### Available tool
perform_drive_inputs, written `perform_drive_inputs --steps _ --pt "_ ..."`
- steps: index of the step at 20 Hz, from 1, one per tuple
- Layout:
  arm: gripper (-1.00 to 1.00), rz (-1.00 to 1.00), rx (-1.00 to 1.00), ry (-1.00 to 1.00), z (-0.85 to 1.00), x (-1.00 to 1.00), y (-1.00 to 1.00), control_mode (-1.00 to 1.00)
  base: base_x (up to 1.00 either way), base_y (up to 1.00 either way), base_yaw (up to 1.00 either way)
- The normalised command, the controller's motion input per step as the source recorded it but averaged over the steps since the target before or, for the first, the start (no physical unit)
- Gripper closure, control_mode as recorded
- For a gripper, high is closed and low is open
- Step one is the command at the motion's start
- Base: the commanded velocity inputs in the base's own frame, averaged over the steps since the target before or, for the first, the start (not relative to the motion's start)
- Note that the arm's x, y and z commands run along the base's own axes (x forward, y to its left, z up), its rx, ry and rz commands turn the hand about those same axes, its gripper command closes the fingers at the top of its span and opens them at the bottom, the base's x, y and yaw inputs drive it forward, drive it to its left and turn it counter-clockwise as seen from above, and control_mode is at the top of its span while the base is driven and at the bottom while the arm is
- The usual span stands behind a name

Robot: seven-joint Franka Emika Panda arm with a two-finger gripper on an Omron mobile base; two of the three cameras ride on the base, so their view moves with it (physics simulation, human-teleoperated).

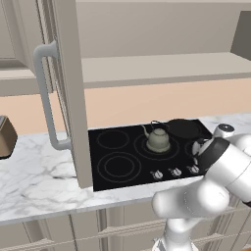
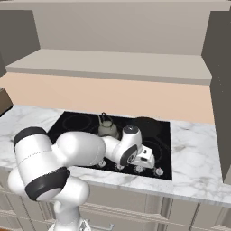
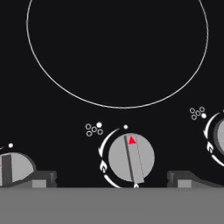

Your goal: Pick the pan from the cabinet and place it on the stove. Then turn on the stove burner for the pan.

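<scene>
The black pan (image 1: 184,128) (image 2: 146,122) rests on the back right ring of the black glass stove (image 1: 117,147) (image 2: 76,122). The beige cabinet stands open, its door (image 1: 68,98) swung out over the stove's left edge and its shelf (image 1: 162,66) (image 2: 113,63) bare. My gripper (image 2: 146,159) (image 3: 112,180) hangs low over the front row of silver knobs. It is open, with a dark fingertip (image 3: 41,179) on each side of one knob (image 3: 131,158), apart from it. The knob's red triangle points toward a large burner ring (image 3: 118,105).
A grey-green kettle (image 1: 158,139) (image 2: 107,128) sits on the stove beside the pan. More knobs (image 1: 157,174) (image 3: 15,168) flank the one between my fingers. A brown toaster (image 1: 5,137) stands on the marble counter (image 1: 39,181) at far left. The open door's long handle (image 1: 46,98) juts out.
</scene>
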Motion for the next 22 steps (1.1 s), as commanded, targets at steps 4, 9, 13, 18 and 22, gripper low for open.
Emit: perform_drive_inputs --steps 4,9,13,18,22 --pt "-1.0 0.0 0.0 0.0 -0.03 0.0 -0.07 -1.0 0.0 0.0 0.0" --pt "-1.0 0.01 0.0 0.0 -0.03 0.03 0.0 -1.0 0.0 0.0 0.0" --pt "-1.0 0.02 0.0 0.0 -0.07 0.02 -0.08 -1.0 0.0 0.0 0.0" --pt "-1.0 0.04 0.0 0.0 -0.08 0.05 -0.06 -1.0 0.0 0.0 0.0" --pt "-1.0 0.03 0.0 0.0 -0.09 0.03 -0.05 -1.0 0.0 0.0 0.0"
